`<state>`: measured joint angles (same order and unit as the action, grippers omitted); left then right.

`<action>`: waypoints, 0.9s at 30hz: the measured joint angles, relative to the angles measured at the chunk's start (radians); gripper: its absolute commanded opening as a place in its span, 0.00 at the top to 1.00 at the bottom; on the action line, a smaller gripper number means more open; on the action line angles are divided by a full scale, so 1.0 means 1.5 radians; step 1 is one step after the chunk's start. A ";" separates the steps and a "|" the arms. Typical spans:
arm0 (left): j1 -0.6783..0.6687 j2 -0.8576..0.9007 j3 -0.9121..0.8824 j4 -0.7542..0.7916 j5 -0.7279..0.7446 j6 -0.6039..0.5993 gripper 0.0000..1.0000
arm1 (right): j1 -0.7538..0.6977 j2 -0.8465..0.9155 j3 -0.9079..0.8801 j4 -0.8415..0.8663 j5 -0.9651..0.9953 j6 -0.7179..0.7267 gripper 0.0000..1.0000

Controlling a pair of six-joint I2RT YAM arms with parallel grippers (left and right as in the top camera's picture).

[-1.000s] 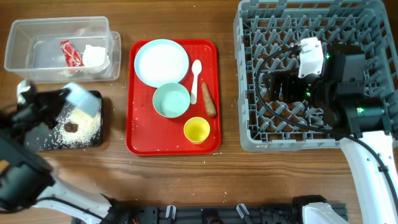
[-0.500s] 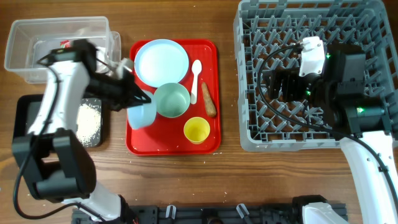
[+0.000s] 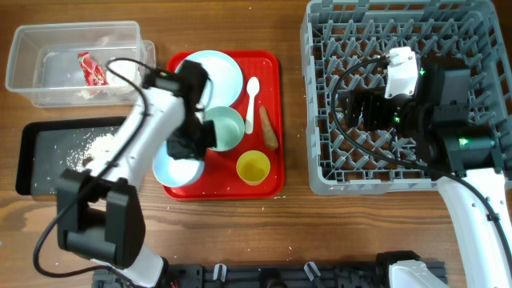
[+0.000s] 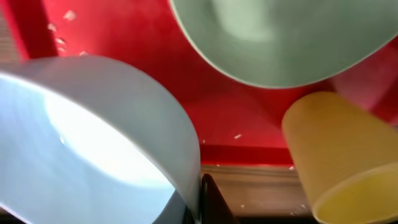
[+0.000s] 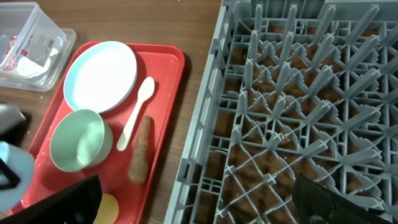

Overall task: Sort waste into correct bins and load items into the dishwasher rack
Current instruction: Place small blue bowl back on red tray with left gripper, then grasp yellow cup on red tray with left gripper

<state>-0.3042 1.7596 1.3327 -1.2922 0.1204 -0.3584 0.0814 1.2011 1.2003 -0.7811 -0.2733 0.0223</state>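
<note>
**A:** What's my white-shelled left arm doing?

**B:** I see it rising from the near-left corner, bending at the elbow on the far side, with the black wrist folded back toward me. The black two-finger left gripper is clamped on the rim of a pale blue round bowl. On the left wrist camera I get one dark finger against the bowl's outer wall, and the other is hidden.

**A:** And the right?

**B:** My black-and-white right arm comes in from the near-right corner, wrist pointing left. The black right gripper has its jaws spread wide. Its dark fingers sit at opposite bottom corners of the right wrist view.
</note>
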 measured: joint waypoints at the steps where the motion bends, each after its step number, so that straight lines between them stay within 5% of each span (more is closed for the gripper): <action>1: -0.012 0.000 -0.014 0.012 -0.008 -0.006 0.96 | 0.000 0.000 0.000 0.000 0.000 0.000 0.00; 4: -0.035 0.000 -0.059 0.057 -0.028 -0.022 0.96 | 0.000 0.000 0.000 0.000 0.000 0.000 0.00; 10: -0.043 0.000 -0.106 0.113 -0.056 -0.039 0.68 | 0.000 0.000 0.000 0.000 0.000 0.000 0.00; 18: -0.043 0.000 -0.028 0.059 -0.057 -0.042 0.64 | 0.000 0.000 0.000 0.004 0.000 0.000 0.00; 22: -0.054 -0.006 0.047 0.069 -0.026 -0.042 0.51 | 0.000 0.000 0.000 0.005 0.000 0.000 0.00; 27: -0.103 -0.009 0.052 0.090 -0.004 -0.043 0.54 | 0.000 0.000 0.000 0.005 0.000 0.000 0.00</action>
<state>-0.4587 1.7466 1.4113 -1.1580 0.1143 -0.4229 0.0814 1.2011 1.2003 -0.7734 -0.2733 0.0223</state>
